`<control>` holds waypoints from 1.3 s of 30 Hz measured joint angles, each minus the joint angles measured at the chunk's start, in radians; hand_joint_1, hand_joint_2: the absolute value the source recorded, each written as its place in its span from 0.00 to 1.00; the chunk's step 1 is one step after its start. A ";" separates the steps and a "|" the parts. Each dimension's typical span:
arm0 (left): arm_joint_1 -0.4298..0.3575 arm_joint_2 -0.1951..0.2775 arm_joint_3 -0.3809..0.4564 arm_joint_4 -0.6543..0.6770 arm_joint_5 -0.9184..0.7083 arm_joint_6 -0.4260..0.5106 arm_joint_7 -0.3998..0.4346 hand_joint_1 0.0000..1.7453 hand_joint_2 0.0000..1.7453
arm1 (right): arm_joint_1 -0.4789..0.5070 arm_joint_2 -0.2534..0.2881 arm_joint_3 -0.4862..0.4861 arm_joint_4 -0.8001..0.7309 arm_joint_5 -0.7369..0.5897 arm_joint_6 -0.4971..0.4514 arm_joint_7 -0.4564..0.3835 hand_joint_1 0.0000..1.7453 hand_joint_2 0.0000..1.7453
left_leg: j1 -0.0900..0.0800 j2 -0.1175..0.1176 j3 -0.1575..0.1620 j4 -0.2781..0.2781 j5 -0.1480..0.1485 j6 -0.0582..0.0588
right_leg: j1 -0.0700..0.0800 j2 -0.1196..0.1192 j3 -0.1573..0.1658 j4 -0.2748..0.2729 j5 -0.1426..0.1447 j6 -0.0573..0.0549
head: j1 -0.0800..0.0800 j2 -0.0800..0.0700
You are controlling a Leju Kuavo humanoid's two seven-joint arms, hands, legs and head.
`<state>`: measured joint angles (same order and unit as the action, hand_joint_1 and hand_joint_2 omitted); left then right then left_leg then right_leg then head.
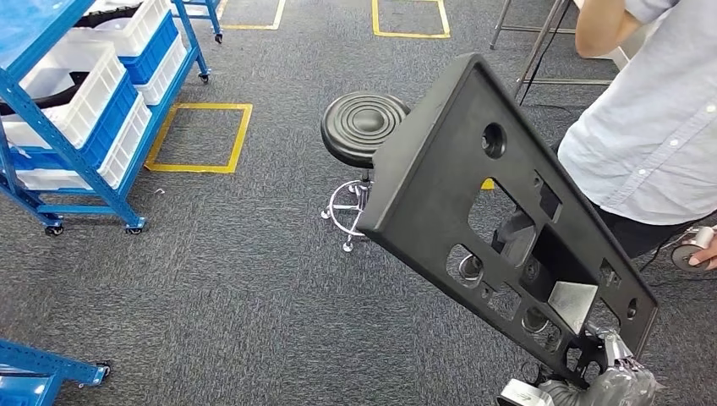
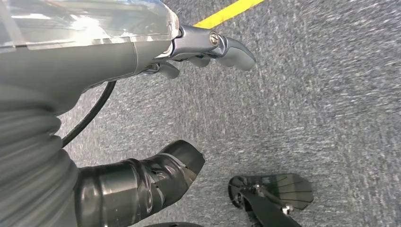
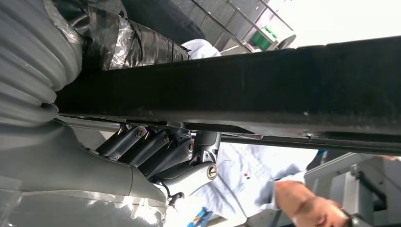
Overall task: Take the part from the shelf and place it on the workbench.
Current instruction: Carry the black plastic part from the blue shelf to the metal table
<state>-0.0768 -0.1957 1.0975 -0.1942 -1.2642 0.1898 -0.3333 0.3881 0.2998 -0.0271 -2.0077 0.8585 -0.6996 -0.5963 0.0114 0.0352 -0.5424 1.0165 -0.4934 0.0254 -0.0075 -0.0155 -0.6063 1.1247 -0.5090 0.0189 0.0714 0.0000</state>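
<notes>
Black moulded plastic, the part (image 1: pixel 473 211) fills the centre and lower right of the head view, pinched at its bottom edge by the right hand (image 1: pixel 613 376). It looks stiff, light, awkwardly broad; grip the rim. The left hand (image 2: pixel 189 52) hangs empty, fingers loosely curled.

The black panel part (image 1: pixel 473 203) covers most of the right hand (image 1: pixel 613 372) beneath its lower corner and hides part of the round stool (image 1: pixel 359 127). The person (image 1: pixel 651 127) is cut off by the frame's top and right edges. Blue shelf rack (image 1: pixel 76 101) truncated at left edge.
</notes>
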 joint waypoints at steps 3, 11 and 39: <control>0.000 0.000 0.000 0.000 0.000 0.000 0.000 0.00 1.00 | 0.000 0.000 -0.001 -0.001 -0.004 0.000 -0.002 1.00 1.00 | -0.004 0.012 0.004 0.000 -0.004 -0.013 | 0.013 -0.020 0.041 -0.092 0.018 -0.015 | -0.001 0.000; 0.000 0.000 0.004 0.000 0.003 0.000 0.000 0.00 1.00 | 0.000 0.001 -0.003 -0.003 -0.008 0.000 -0.004 1.00 1.00 | 0.000 -0.022 -0.115 0.267 -0.140 -0.038 | 0.002 0.025 0.044 -0.105 0.029 -0.046 | -0.002 0.000; -0.002 0.000 0.012 0.000 0.000 0.001 -0.002 0.00 1.00 | 0.003 0.001 -0.010 -0.007 -0.016 0.000 -0.005 1.00 1.00 | -0.004 -0.014 -0.042 0.111 -0.078 -0.030 | 0.002 0.005 0.052 -0.116 0.029 -0.041 | -0.002 0.000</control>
<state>-0.0783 -0.1961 1.1096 -0.1942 -1.2639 0.1911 -0.3356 0.3908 0.3010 -0.0366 -2.0147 0.8423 -0.6996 -0.6009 0.0072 0.0215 -0.5847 1.1273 -0.5710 -0.0049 -0.0055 -0.0104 -0.5541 1.0085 -0.4795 -0.0221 0.0692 0.0000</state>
